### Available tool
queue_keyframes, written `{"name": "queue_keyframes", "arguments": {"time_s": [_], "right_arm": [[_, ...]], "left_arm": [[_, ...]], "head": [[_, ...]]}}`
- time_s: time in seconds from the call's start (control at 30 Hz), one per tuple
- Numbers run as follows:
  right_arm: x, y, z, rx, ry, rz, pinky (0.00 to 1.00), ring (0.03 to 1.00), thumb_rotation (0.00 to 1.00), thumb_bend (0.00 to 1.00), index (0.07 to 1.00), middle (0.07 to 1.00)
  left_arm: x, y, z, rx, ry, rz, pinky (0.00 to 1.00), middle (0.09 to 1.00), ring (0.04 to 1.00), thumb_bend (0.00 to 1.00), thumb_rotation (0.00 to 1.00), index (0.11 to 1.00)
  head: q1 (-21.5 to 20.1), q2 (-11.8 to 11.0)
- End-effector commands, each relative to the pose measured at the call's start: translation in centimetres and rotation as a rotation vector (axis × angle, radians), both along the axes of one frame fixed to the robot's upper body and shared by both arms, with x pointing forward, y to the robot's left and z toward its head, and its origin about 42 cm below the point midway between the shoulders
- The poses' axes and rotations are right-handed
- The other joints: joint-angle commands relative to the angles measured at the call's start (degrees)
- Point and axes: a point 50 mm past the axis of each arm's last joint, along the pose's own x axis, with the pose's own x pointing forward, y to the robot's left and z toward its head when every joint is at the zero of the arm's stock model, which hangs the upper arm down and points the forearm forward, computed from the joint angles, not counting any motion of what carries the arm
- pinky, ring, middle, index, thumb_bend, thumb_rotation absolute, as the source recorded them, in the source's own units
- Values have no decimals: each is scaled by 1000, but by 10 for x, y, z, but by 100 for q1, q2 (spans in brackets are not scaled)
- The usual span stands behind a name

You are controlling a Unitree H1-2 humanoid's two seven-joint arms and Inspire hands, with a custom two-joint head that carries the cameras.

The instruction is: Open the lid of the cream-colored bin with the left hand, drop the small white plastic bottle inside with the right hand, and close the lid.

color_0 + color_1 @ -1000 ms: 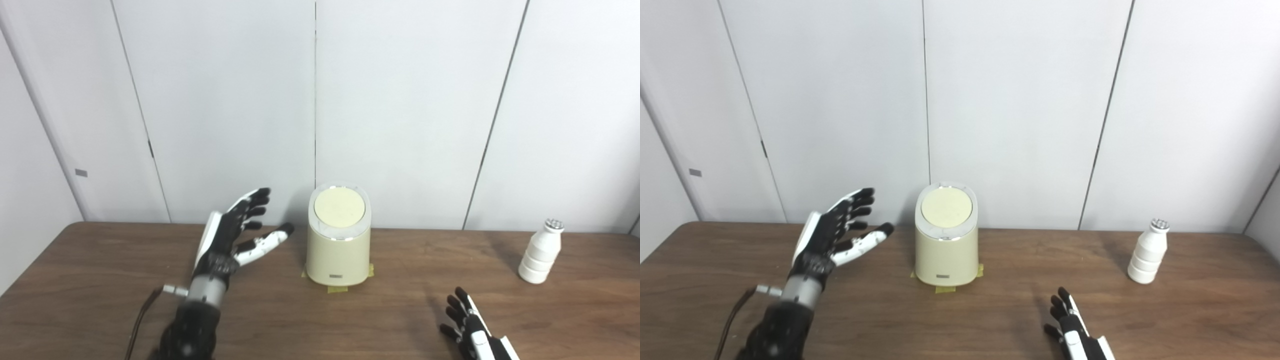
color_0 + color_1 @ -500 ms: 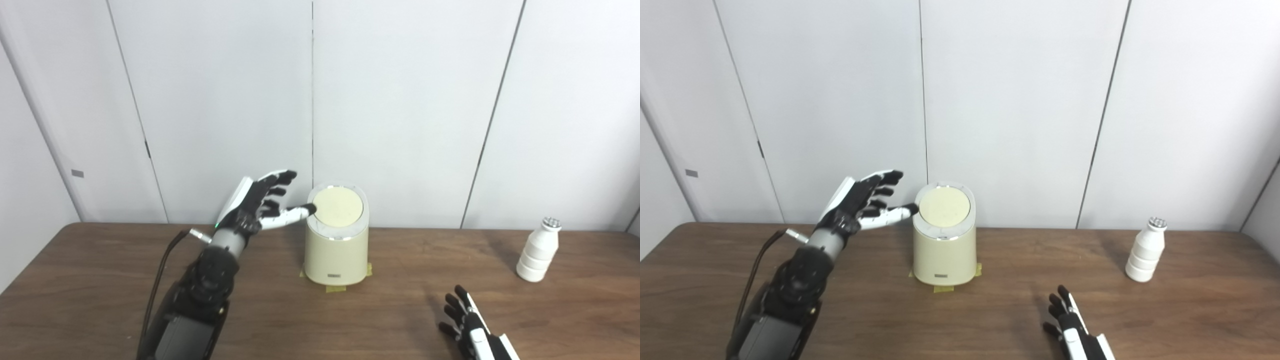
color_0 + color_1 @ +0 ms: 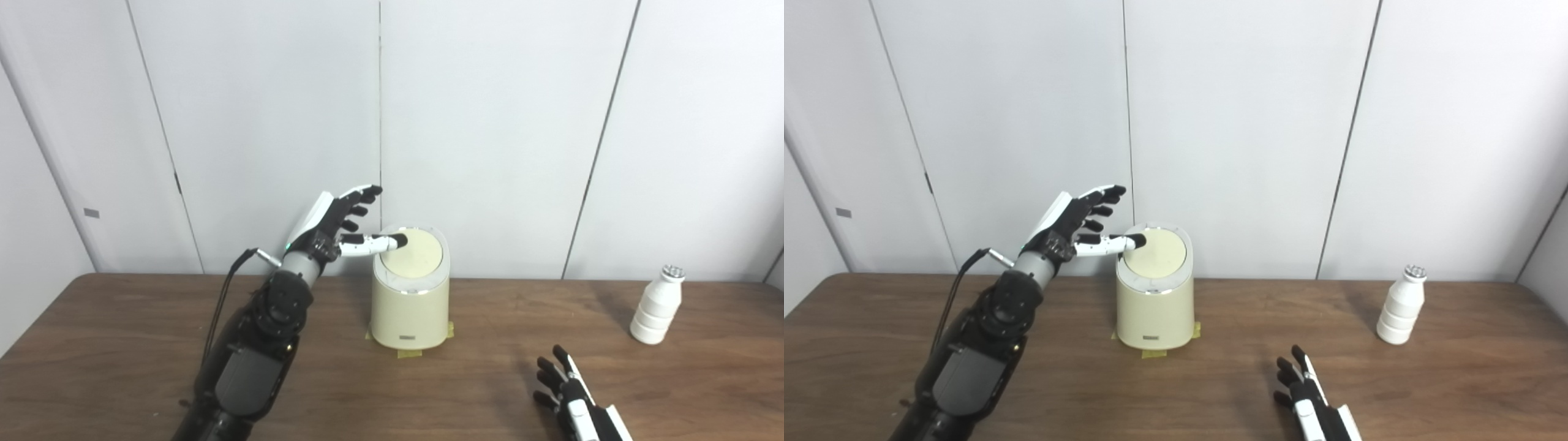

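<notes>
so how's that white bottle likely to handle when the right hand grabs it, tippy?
Probably somewhat tippy: the small white plastic bottle stands upright, taller than its base, narrowing to a neck. Its ribbed body should give the fingers some purchase. Likely light, being small plastic; contents can't be seen. The right hand rests open, well short of it.

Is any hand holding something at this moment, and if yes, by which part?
Nothing is held. The left hand is open, its thumb over the bin's lid. The right hand is open, away from the bottle.

Left hand spread, thumb over closed lid of cream bin.
</notes>
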Motion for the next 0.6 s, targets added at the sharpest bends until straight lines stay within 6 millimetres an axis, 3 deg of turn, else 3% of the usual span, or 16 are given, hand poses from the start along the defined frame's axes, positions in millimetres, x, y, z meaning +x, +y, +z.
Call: {"name": "queue_keyframes", "arguments": {"time_s": [0.0, 0.13, 0.57], "right_arm": [[-1, 11, -7, 31, -5, 10, 866, 928, 1000, 566, 1000, 924], [0, 13, -7, 35, -4, 11, 854, 922, 1000, 552, 1000, 915], [-2, 17, -6, 37, -10, 12, 843, 903, 1000, 538, 1000, 881]], "left_arm": [[11, -6, 43, 46, -124, -11, 750, 896, 863, 887, 350, 925], [19, -9, 47, 94, -109, -9, 756, 924, 893, 943, 340, 948], [34, -26, 44, 215, -122, -16, 797, 974, 946, 932, 259, 957]], "head": [[-22, -2], [-52, -11], [-50, 55]]}}
